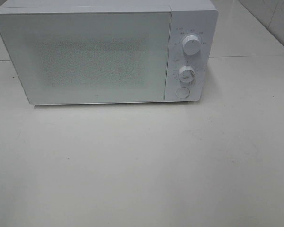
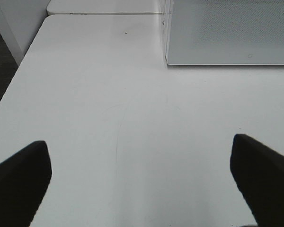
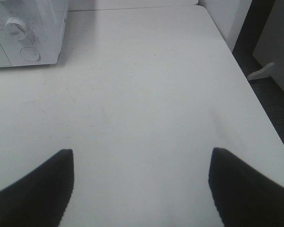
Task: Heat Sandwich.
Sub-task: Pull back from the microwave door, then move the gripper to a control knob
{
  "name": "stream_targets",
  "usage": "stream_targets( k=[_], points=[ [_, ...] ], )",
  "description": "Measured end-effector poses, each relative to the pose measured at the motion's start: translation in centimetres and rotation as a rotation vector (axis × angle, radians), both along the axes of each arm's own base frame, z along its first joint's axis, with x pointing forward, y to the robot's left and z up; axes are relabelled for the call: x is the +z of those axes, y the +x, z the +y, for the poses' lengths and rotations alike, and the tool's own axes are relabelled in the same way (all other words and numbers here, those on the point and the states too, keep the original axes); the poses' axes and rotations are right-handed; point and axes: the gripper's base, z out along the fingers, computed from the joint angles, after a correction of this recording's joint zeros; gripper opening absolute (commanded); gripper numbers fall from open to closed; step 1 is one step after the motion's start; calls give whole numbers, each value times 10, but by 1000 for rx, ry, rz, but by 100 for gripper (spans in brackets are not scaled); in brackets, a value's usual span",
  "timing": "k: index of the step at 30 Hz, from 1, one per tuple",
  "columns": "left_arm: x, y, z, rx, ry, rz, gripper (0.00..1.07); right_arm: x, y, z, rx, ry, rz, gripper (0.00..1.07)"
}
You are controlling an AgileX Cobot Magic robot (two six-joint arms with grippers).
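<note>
Standing at rear of white table [image 1: 142, 165], microwave [image 1: 85, 52] has door [image 1: 83, 71] shut; ctrl panel [image 1: 207, 87] sits on its view-right side. L gripper [image 2: 139, 142] hovers above tabletop near microwave's door-side corner, jaws spread wide, nothing between. R gripper [image 3: 142, 150] hovers near ctrl-panel side, jaws apart, gripping nothing. Sandwich: position cannot be told from any view.

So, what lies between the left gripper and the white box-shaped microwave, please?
Only bare white tabletop, seen in the left wrist view, separates the left gripper from the microwave.
</note>
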Motion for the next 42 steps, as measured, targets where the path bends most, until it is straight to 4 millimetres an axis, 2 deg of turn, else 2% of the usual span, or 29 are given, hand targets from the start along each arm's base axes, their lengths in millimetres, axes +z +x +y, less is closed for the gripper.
stream_targets(
  k=[17, 26, 32, 34, 35, 37, 40, 42],
  points=[
    [0, 0, 0, 0, 0, 0, 97, 0, 0, 0, 0, 0, -1, 76],
    [0, 0, 0, 0, 0, 0, 97, 13, 4, 0, 8, -8, -114, 76],
    [0, 0, 0, 0, -1, 0, 97, 21, 25, 0, 16, -12, -111, 76],
    [0, 0, 0, 0, -1, 0, 97, 25, 39, 0, 22, -16, -124, 76],
    [0, 0, 0, 0, -1, 0, 97, 25, 39, 0, 22, -16, -124, 76],
    [0, 0, 0, 0, -1, 0, 97, 23, 55, 0, 28, -16, -130, 76],
    [0, 0, 0, 0, -1, 0, 97, 20, 65, 0, 31, -12, -129, 76],
    [0, 0, 0, 0, -1, 0, 97, 16, 79, 1, 35, -7, -137, 76]
  ],
)
